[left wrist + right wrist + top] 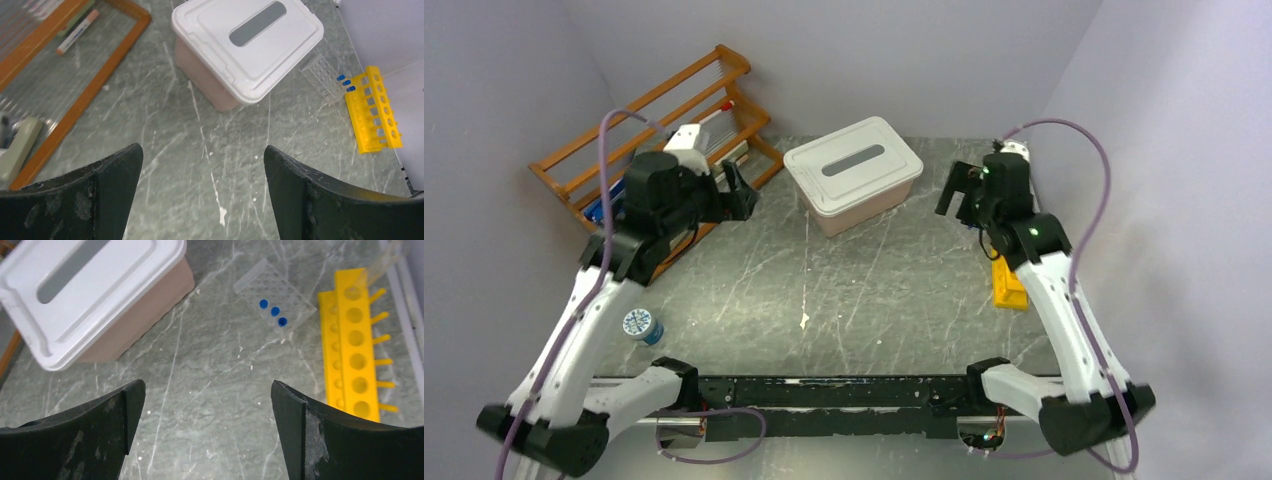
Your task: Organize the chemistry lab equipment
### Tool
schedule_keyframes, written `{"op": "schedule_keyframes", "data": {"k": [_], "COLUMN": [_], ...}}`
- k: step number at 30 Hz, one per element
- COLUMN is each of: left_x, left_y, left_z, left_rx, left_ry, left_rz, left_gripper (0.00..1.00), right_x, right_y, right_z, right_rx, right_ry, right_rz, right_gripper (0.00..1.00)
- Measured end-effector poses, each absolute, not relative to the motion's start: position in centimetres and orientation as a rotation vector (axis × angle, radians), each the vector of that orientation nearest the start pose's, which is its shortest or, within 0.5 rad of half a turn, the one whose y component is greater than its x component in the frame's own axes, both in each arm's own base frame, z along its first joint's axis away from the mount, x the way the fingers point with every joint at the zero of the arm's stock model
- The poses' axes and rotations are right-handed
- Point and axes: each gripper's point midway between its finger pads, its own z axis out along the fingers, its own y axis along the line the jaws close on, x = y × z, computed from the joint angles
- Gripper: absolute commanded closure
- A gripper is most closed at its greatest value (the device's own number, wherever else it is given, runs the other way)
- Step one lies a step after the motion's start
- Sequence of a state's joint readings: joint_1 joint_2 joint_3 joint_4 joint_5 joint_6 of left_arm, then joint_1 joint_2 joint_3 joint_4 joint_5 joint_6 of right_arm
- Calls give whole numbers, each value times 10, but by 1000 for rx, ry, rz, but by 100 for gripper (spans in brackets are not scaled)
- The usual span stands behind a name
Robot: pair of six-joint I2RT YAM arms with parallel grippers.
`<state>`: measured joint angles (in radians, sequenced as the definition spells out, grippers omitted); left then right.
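The yellow tube rack [352, 345] stands upright by the right wall; it also shows in the left wrist view [372, 110] and the top view [1009, 285]. Beside it is a clear plastic block holding three blue-capped tubes [272, 311], also in the left wrist view [345, 82]. My left gripper [202, 165] is open and empty above bare table, next to the shelf rack [740, 190]. My right gripper [207, 400] is open and empty, above the table left of the yellow rack [956, 192]. Squeeze bottle, goggles, tongs and tubing are not clearly visible.
The pink tub with white lid [854, 170] stands at the middle back between the grippers. The orange wooden shelf rack [654, 110] stands at the back left, with an orange-capped marker [77, 31] on it. A small round blue-and-white container [641, 326] sits at the near left.
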<state>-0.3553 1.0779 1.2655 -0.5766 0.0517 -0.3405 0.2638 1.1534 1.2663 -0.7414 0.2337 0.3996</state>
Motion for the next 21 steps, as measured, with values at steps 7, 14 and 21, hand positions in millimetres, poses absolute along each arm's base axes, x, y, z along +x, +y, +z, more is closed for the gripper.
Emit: {"op": "schedule_keyframes", "data": {"k": [7, 14, 21], "left_x": [239, 179, 164], "left_y": [-87, -43, -37], "left_z": [357, 389, 374], "left_rx": [-5, -37, -38], "left_ry": [1868, 1751, 1809], "left_rz": [-384, -282, -263], "left_gripper": [4, 4, 3], "right_x": [260, 215, 199], "right_y": [38, 25, 20], "right_z": [341, 383, 371], "right_rx": [251, 247, 246], "right_ry": [1958, 1840, 1886], "right_rz": [142, 172, 155], "right_gripper": [0, 0, 0]}}
